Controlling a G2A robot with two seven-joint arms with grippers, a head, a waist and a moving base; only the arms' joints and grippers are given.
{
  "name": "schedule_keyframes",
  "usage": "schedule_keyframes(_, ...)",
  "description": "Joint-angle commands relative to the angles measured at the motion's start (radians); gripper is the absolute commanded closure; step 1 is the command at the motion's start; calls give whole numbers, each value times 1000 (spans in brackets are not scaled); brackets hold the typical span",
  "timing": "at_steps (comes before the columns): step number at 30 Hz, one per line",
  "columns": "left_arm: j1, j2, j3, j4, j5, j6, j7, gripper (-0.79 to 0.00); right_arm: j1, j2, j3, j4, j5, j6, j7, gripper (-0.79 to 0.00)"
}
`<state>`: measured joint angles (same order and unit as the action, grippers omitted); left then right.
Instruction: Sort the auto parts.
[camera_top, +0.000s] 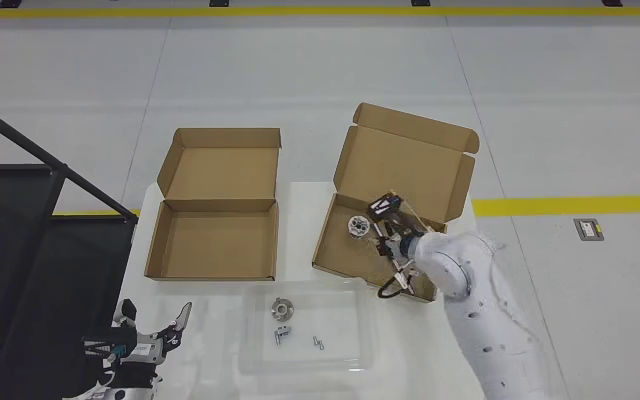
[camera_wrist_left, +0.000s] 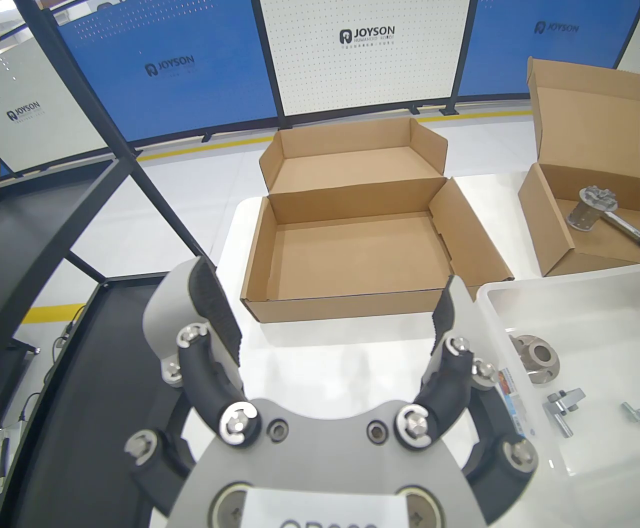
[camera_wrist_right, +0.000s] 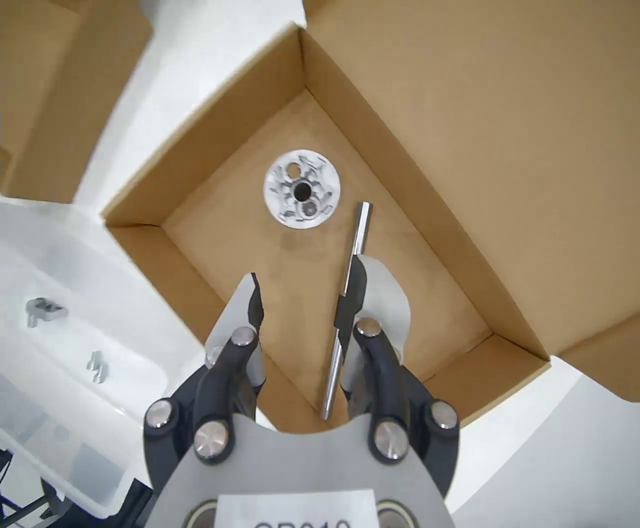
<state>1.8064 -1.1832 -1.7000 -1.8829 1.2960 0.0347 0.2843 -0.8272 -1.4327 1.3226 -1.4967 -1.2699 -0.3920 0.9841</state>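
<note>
Now the rod (camera_wrist_right: 359, 230) lies flat on the floor of the right box (camera_wrist_right: 450, 165), running just beside and partly behind one finger of the right hand (camera_wrist_right: 305, 272). Whether they touch I cannot tell. That hand's fingers stand apart, clamped on nothing. Near the rod's far end a round disc (camera_wrist_right: 302, 189) sits on the same floor. Beside this box a clear tray (camera_wrist_left: 500, 295) holds a flange (camera_wrist_left: 537, 356) and a small bracket (camera_wrist_left: 562, 405). The left box (camera_wrist_left: 350, 240) stands apart on the desk (camera_top: 300, 215). The left hand (camera_wrist_left: 327, 274) hovers near the desk's front left corner, fingers spread wide.
</note>
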Motion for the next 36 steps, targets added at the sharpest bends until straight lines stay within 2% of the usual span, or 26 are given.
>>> schedule_keyframes(1, 0, 0, 0, 0, 0, 0, 0, -785, -58, 5, 5, -118, 14, -24, 7, -369)
schedule_keyframes(5, 0, 0, 0, 0, 0, 0, 0, -785, -125, 14, -28, -255, 27, -108, 23, -391)
schedule_keyframes(6, 0, 0, 0, 0, 0, 0, 0, -785, -136, 16, -43, -283, 28, -132, 27, -422)
schedule_keyframes(8, 0, 0, 0, 0, 0, 0, 0, -785, -154, 18, -77, -327, 25, -165, 44, -702)
schedule_keyframes(9, 0, 0, 0, 0, 0, 0, 0, -785, -156, 19, -82, -333, 21, -166, 49, -785)
schedule_keyframes(27, 0, 0, 0, 0, 0, 0, 0, -785, -159, 19, -89, -332, 16, -169, 48, -785)
schedule_keyframes(32, 0, 0, 0, 0, 0, 0, 0, -785, -173, 13, -251, -291, -115, -179, 57, -785)
schedule_keyframes(36, 0, 0, 0, 0, 0, 0, 0, -785, -172, 2, -370, -230, -197, -141, 82, -785)
